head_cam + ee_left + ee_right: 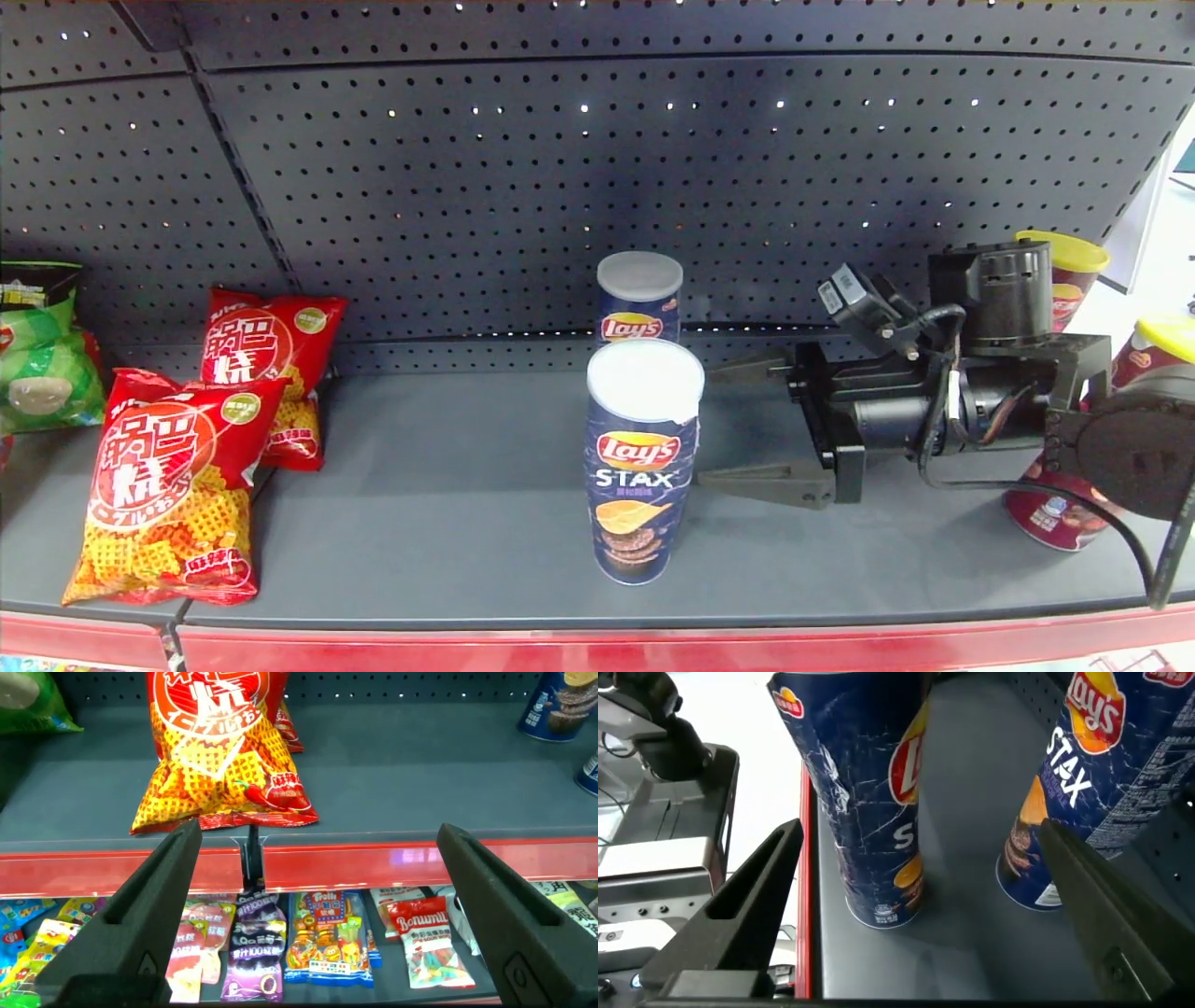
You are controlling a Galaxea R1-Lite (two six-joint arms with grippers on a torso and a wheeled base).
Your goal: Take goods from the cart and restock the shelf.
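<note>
Since the front chip can (642, 467) stands on the shelf (448, 509), the right gripper (707, 427), spread wide, should probably back away next.

The right gripper (742, 425) is matte black, with two flat wedge-shaped fingers (761, 483) tapering to points; at 1 o'clock of its body sits a small camera block (861, 299) bearing a white label; a thin black cable (971, 485) loops off toward 5 o'clock; the left gripper (318, 905) has matching black fingers.
</note>
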